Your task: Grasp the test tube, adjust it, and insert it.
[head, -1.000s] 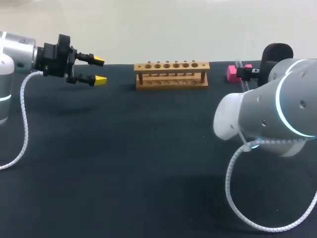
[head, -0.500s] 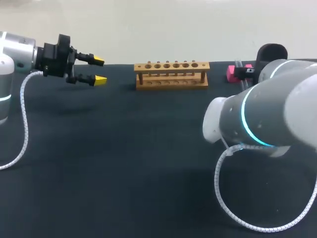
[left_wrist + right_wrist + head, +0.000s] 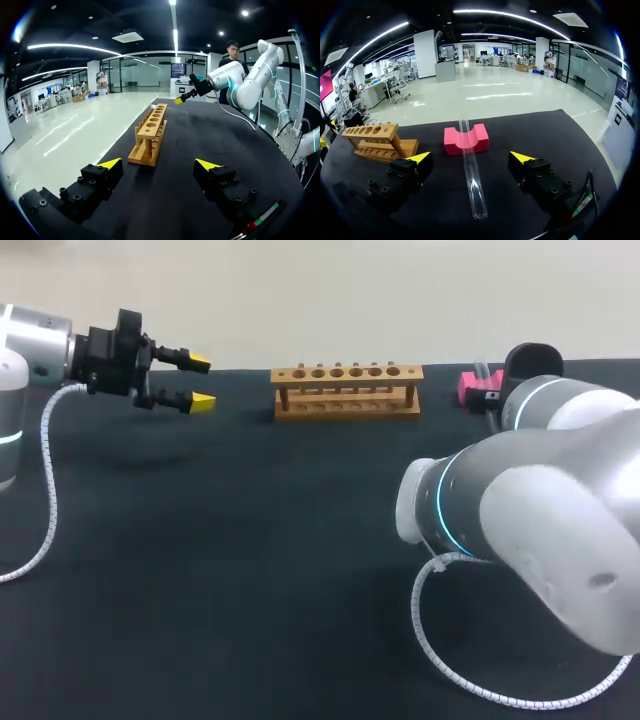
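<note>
The left arm enters from nine o'clock of the head view; the left gripper [image 3: 200,382] hangs above the black table [image 3: 250,570] at about ten o'clock, its yellow-tipped fingers spread apart with nothing between them; in its own wrist view the left gripper [image 3: 159,164] has the wooden rack [image 3: 150,135] ahead at roughly eleven o'clock, well apart from it. The wooden rack [image 3: 346,390] stands upright at twelve o'clock of the table, its row of holes unfilled. The right arm comes in from four o'clock and hides most of its own tool in the head view; the right gripper [image 3: 470,157] shows fingers wide apart. The test tube [image 3: 471,165] lies lengthwise between them, touched by neither; its far end rests in the groove of the pink block [image 3: 466,140] at twelve o'clock ahead; the rack sits at ten o'clock, beside the block.
</note>
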Robot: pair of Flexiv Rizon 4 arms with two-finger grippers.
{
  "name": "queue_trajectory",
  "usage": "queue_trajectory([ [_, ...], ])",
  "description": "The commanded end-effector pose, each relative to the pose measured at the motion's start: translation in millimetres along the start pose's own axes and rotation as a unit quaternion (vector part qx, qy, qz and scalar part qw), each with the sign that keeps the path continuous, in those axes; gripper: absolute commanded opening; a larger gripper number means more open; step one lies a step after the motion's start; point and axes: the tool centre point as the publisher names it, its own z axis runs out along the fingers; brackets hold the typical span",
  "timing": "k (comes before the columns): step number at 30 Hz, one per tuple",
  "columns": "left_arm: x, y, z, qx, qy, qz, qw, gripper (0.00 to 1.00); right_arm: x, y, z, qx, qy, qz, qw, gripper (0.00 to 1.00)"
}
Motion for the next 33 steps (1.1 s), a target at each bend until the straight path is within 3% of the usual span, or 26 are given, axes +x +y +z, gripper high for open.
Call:
queue_trajectory([
  [1, 0.9, -1.1, 0.1, -0.002, -0.001, 0.002, 1.000, 1.00, -2.7, -1.5, 1.5, -0.006, 0.006, -0.003, 1.000, 1.00],
  [12, 0.9, -1.1, 0.1, -0.002, -0.001, 0.002, 1.000, 1.00, 6.4, -4.8, 9.0, -0.043, 0.036, -0.020, 0.998, 1.00],
  [33, 0.9, -1.1, 0.1, -0.002, -0.001, 0.002, 1.000, 1.00, 17.1, -9.7, 33.9, -0.058, 0.073, -0.035, 0.995, 1.00],
])
